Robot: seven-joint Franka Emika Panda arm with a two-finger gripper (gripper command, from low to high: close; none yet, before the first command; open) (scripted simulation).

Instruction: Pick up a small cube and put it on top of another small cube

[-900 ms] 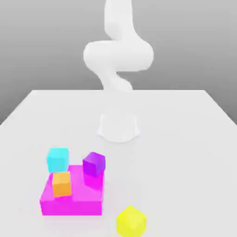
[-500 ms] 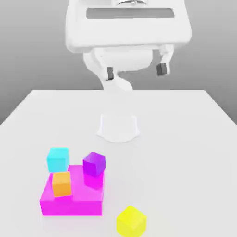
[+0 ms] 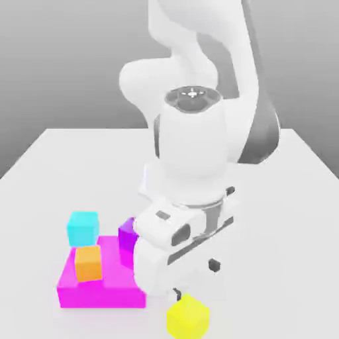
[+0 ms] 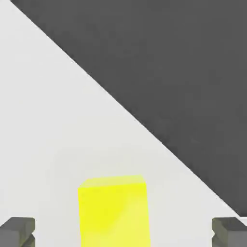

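A small yellow cube (image 3: 188, 316) rests on the white table near the front edge. My gripper (image 3: 195, 279) hangs just above it, open, with its dark fingertips (image 3: 214, 265) spread wide. In the hand view the yellow cube (image 4: 113, 210) lies between the two fingertips (image 4: 17, 231), untouched by either. An orange cube (image 3: 88, 263) sits on top of the flat magenta block. A cyan cube (image 3: 82, 227) stands on top of that block. A purple cube (image 3: 128, 234) is partly hidden behind my arm.
The wide magenta block (image 3: 99, 288) lies at the exterior view's left, close beside my hand. The table's edge (image 4: 144, 128) runs diagonally through the hand view, with dark floor beyond it. My white arm covers the middle of the table.
The arm has swung down from high above the table to just over the yellow cube. The cubes have not moved.
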